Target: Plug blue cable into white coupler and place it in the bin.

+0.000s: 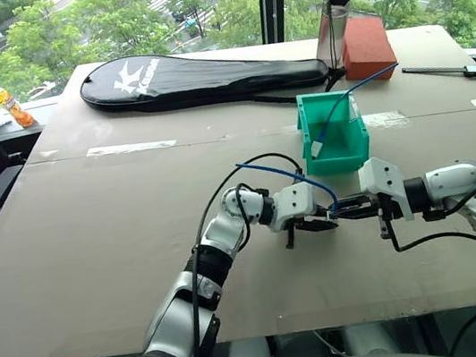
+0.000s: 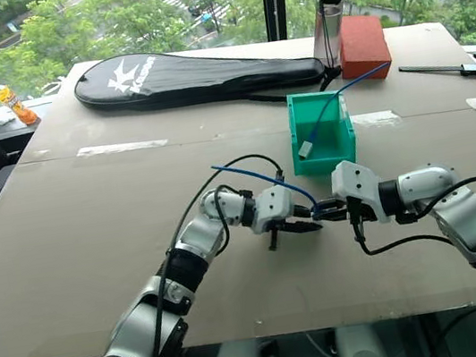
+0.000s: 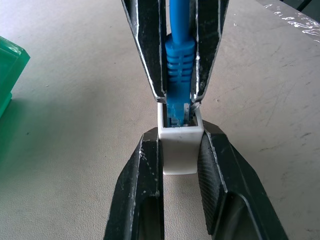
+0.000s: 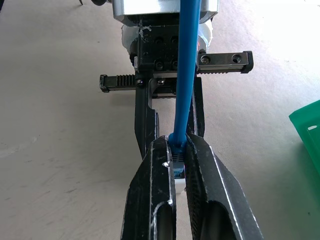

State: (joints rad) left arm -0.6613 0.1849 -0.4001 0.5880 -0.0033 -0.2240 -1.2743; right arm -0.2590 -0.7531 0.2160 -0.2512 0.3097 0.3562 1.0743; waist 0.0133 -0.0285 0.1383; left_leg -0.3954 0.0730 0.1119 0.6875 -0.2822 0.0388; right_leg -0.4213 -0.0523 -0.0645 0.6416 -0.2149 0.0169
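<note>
My left gripper point(image 3: 179, 137) is shut on the white coupler point(image 3: 178, 152), socket end facing my right gripper point(image 3: 179, 97). The right gripper is shut on the ribbed boot of the blue cable point(image 3: 179, 60). The cable's plug sits partly inside the coupler's socket. Both grippers meet tip to tip just above the table, near its front middle: left gripper point(image 1: 320, 222), right gripper point(image 1: 345, 210). From there the blue cable point(image 1: 284, 174) arcs up and back. The teal bin point(image 1: 350, 154) stands just behind them, and another stretch of blue cable with a white coupler hangs into it over the rim.
A black racket bag point(image 1: 195, 77) lies across the far side. A bottle point(image 1: 334, 23) and a red-brown block point(image 1: 367, 45) stand behind the bin. An orange bottle point(image 1: 9, 104) sits far left, by a black chair. The table's front edge runs close under my arms.
</note>
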